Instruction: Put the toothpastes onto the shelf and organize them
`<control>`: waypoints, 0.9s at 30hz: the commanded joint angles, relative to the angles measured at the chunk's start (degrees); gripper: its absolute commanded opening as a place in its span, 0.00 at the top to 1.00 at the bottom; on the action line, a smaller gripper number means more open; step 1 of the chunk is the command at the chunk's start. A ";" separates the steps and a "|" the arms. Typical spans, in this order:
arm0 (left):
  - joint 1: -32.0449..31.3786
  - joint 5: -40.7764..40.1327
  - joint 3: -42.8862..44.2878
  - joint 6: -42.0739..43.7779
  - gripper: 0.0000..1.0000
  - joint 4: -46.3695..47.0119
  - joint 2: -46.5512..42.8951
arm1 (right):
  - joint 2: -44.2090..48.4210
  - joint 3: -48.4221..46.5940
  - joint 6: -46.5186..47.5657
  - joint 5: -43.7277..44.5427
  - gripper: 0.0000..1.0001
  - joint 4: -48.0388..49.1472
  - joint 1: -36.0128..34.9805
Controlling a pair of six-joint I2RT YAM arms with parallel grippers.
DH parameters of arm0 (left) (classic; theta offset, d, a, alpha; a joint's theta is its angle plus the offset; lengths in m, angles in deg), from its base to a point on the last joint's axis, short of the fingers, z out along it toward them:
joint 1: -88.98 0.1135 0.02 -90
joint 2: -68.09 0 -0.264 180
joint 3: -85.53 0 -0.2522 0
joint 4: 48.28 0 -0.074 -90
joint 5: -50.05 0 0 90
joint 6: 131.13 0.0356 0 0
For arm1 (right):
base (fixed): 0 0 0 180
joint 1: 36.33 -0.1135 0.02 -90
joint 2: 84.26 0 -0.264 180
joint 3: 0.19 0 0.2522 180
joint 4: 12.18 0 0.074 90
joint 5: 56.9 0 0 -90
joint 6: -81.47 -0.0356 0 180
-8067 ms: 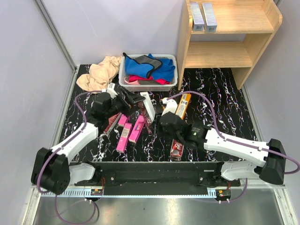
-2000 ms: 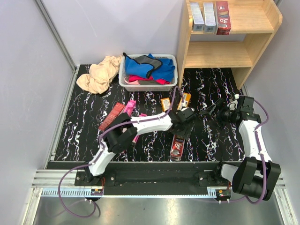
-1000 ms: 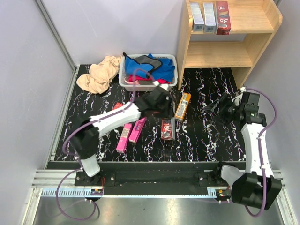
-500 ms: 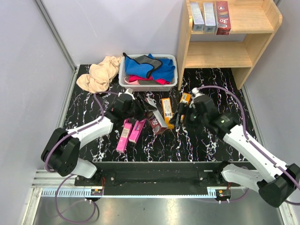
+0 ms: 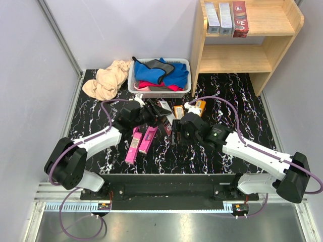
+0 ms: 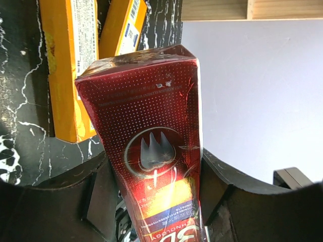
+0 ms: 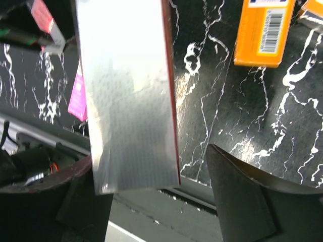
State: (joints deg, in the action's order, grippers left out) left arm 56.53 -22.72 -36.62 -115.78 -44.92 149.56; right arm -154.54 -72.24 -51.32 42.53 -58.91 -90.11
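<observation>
Shelf, far right corner: top tier carries two silver-grey boxes and one red box, standing side by side. Same count as a second ago. Lower tier bare.

Table: basket of cloths and a beige cloth at the far side, untouched.

Arms: this is the change. A second ago the right arm was out by the right edge, well apart from the boxes. It has since swung in to the middle and now faces the left arm across the pile.

Loose stock on the table: three pink boxes lying close together near the left arm, and two orange boxes beyond the grippers.

Dark red box: off the table, between the two grippers and angled up from the left one.

Left gripper: clamped narrow on the box's lower end, a finger pressed to each side.

Right gripper: jaws wide, bracketing the same box (its silver-white side shows in the wrist view). One finger sits close against it and the other stands clear, so there is no grip yet.

Reading: a hand-over is in progress, probably because the shelf sits on the right arm's side. Three are shelved and this would be the fourth, with most still to go. Risk: if the left lets go before the right closes, the box drops.
</observation>
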 commanded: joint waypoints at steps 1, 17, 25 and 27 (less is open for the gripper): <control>0.37 2.89 0.11 -1.37 0.42 6.96 -0.88 | -0.03 -2.01 -2.48 7.09 0.25 3.26 -0.63; 0.45 3.33 -0.41 -1.29 0.40 7.66 -0.08 | 5.24 0.71 -2.22 6.04 0.62 8.10 -0.80; 0.72 2.98 -0.06 0.29 0.12 5.21 -1.14 | 5.68 0.10 -2.21 5.95 0.72 7.84 -0.71; 0.89 2.63 0.90 1.96 0.04 3.28 -1.75 | 6.12 0.01 -2.39 6.65 0.72 7.40 -0.71</control>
State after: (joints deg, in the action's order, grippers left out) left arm 56.82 -20.79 -37.25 -116.64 -41.83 149.71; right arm -150.54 -71.25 -52.98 47.12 -54.27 -90.46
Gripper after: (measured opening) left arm 0.903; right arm 0.460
